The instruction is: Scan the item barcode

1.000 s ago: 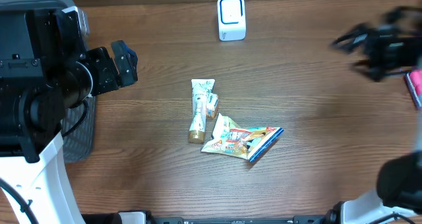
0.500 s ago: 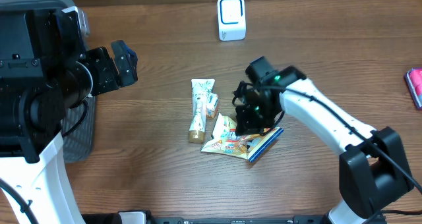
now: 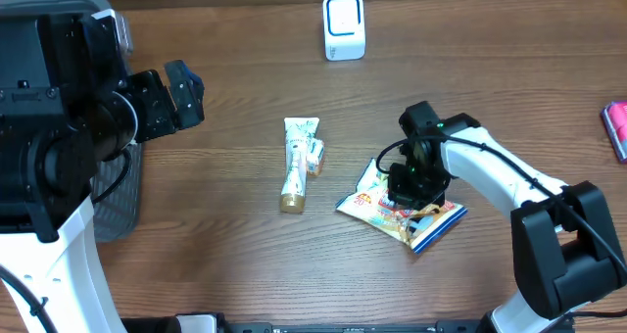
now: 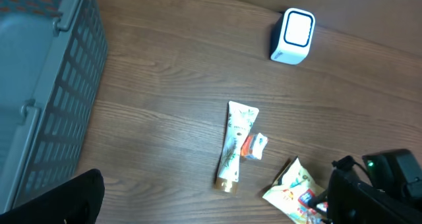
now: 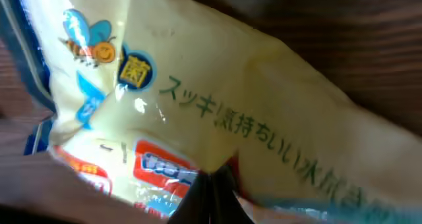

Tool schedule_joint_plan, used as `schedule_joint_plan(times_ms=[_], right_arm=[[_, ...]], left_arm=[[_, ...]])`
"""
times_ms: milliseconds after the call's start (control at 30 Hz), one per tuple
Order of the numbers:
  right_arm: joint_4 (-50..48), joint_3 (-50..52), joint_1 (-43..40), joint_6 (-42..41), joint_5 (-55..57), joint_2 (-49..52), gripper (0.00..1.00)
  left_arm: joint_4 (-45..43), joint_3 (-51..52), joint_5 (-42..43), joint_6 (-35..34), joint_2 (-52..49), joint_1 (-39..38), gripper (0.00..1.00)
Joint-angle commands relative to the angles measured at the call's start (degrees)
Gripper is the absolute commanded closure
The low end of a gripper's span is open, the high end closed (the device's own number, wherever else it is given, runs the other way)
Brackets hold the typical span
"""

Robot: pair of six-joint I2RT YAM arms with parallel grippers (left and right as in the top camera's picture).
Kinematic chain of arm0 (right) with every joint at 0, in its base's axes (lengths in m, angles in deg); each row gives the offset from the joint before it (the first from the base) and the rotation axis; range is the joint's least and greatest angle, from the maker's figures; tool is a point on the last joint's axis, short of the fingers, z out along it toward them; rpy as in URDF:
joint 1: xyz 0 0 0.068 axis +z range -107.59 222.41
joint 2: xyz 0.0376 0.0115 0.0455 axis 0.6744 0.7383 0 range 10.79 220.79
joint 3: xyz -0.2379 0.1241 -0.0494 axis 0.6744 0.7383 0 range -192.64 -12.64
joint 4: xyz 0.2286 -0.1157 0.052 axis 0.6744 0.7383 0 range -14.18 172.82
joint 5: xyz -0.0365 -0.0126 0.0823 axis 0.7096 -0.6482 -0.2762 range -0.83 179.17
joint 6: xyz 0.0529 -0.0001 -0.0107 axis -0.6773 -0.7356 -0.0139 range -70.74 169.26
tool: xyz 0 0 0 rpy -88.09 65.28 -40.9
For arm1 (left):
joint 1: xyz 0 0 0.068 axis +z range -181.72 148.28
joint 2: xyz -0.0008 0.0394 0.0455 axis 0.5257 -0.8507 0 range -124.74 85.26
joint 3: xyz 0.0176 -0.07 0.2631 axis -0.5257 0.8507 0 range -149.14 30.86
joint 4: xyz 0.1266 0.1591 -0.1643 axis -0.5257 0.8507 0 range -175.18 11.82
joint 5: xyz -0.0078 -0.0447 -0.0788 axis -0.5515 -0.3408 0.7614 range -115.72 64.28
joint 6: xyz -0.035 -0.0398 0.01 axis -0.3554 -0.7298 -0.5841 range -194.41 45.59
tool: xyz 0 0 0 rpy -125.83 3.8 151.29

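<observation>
Packet (image 3: 377,204) with green "スッキリ気持ちいい" lettering and bee logo, in clenched right jaws; left jaws released.

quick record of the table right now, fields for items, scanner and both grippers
scanner: white scanner, far side, nothing in front of it
item in play: cleaning wipes packet, right of the tube
right gripper: shut on the cleaning wipes packet
left gripper: open, empty, off to the left
other items: tube with a small sachet against its side, apart from the packet
bin: grey basket, left edge
</observation>
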Motion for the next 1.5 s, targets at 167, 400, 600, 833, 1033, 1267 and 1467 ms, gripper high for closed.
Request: schedule_joint_plan(times_ms=[167, 400, 600, 833, 1033, 1267, 1467], right_arm=[[8.92, -15.5, -0.22, 1.9, 2.25, -0.42, 0.96], [16.04, -20.17, -0.22, 1.22, 6.71, -8.85, 0.96], [21.84, -20.02, -1.18, -4.13, 16.92, -18.56, 0.96], [24.87, -15.63, -4.33, -3.98, 15.69, -20.39, 0.96], [13.11, 0.04, -7.91, 2.23, 0.31, -20.37, 0.96], [-2.97, 13.99, -8.92, 0.17, -8.28, -20.09, 0.96], [-13.62, 21.07, -9.92, -3.56, -7.89, -17.18, 0.96]], left_arm=[[-1.33, 0.04, -0.15, 0.46, -0.09, 0.24, 0.0], [-2.36, 0.04, 0.33, -3.28, -0.09, 0.24, 0.0], [-1.46, 0.92, 23.65, 6.21, -1.53, -1.99, 0.0], [-2.91, 13.31, 29.75, 11.76, -8.04, -16.55, 0.43], [-8.7, 26.43, 30.01, 12.15, -20.04, -28.11, 0.7], [-15.43, 28.17, 30.99, 11.41, -34.36, -35.23, 0.96], [-18.36, 28.17, 31.65, 10.73, -43.06, -35.93, 0.96]])
